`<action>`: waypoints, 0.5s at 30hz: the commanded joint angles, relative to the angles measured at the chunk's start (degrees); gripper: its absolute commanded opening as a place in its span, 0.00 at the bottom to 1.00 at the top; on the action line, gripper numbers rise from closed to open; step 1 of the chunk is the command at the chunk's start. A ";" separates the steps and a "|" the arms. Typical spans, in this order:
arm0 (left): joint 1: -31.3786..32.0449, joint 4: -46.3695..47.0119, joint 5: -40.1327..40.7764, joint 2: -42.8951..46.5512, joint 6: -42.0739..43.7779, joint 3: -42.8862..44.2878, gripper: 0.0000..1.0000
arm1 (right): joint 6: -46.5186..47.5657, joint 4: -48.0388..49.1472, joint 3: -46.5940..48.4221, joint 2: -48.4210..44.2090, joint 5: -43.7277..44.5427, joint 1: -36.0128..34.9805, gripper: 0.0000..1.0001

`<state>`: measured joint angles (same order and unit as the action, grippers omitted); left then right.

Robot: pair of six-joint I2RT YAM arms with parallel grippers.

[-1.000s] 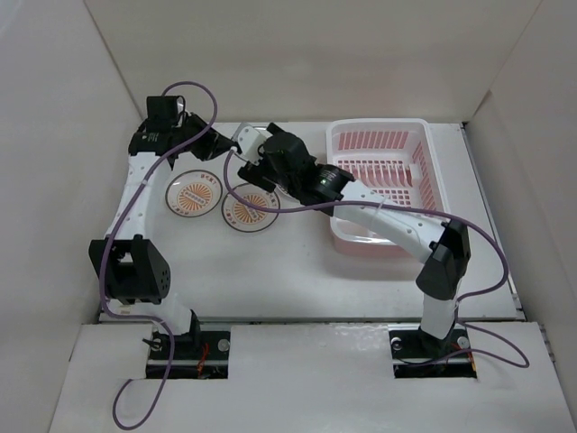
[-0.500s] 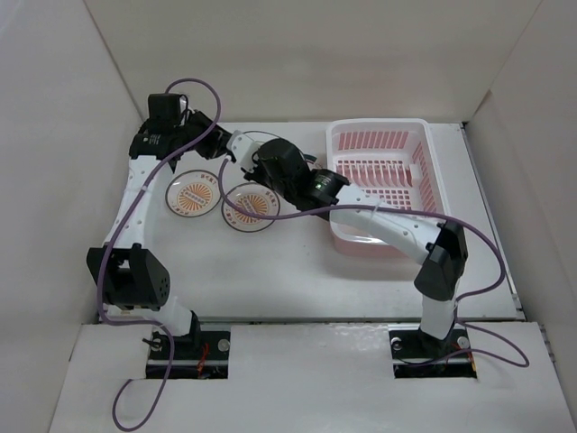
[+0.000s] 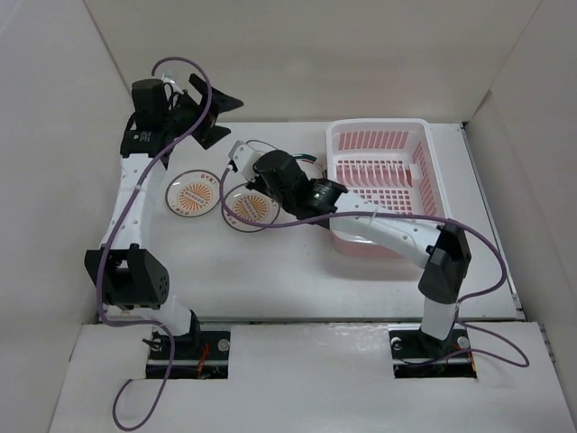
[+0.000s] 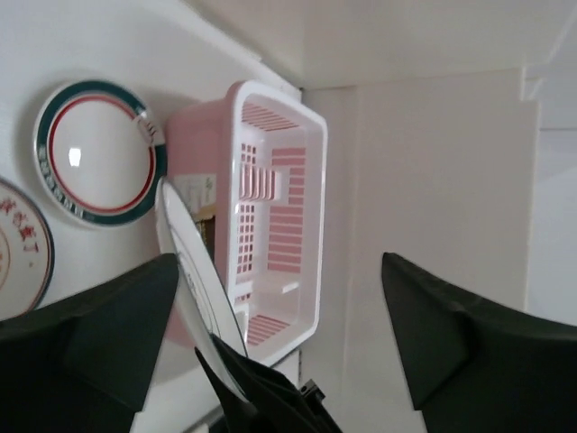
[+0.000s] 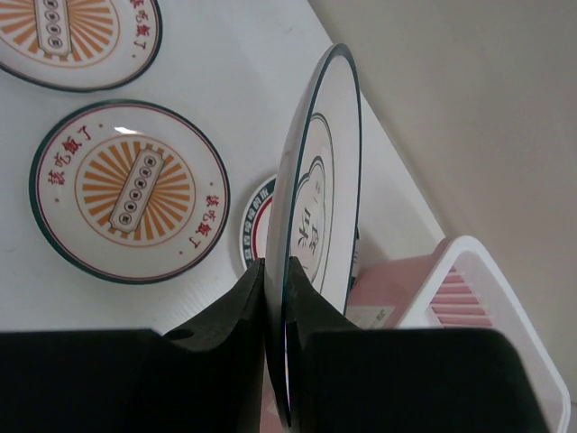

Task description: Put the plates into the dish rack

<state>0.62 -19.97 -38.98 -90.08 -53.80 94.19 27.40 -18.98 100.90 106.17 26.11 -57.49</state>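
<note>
Right wrist: right gripper pinches a ringed plate upright on edge, near the rack; left gripper spread, high; sunburst plates flat on table

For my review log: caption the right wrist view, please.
Right tool grips a plate on edge near two sunburst plates.

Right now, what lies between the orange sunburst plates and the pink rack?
The green-rimmed plate lies flat there, clearest in the left wrist view. Nearby, the right pincer holds the ringed plate on edge.
</note>
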 commanded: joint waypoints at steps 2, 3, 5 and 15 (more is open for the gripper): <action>-1.24 12.05 -2.25 0.43 -2.54 4.86 0.99 | -1.29 5.53 -2.20 -6.85 6.21 -0.51 0.00; -1.76 12.06 -2.24 0.43 -2.54 5.38 0.99 | -1.29 5.54 -2.90 -7.46 6.93 -0.51 0.00; -2.29 10.93 -0.06 0.43 -2.01 5.39 0.99 | -3.57 5.54 -3.43 -10.18 6.94 0.62 0.00; -2.82 7.40 4.80 3.16 5.54 -7.70 0.99 | -23.96 5.54 -12.92 -27.15 -17.30 27.15 0.00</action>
<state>-1.98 -12.93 -34.61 -89.38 -51.37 89.41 11.42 -17.65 89.91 82.41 17.89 -36.38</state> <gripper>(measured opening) 0.990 0.151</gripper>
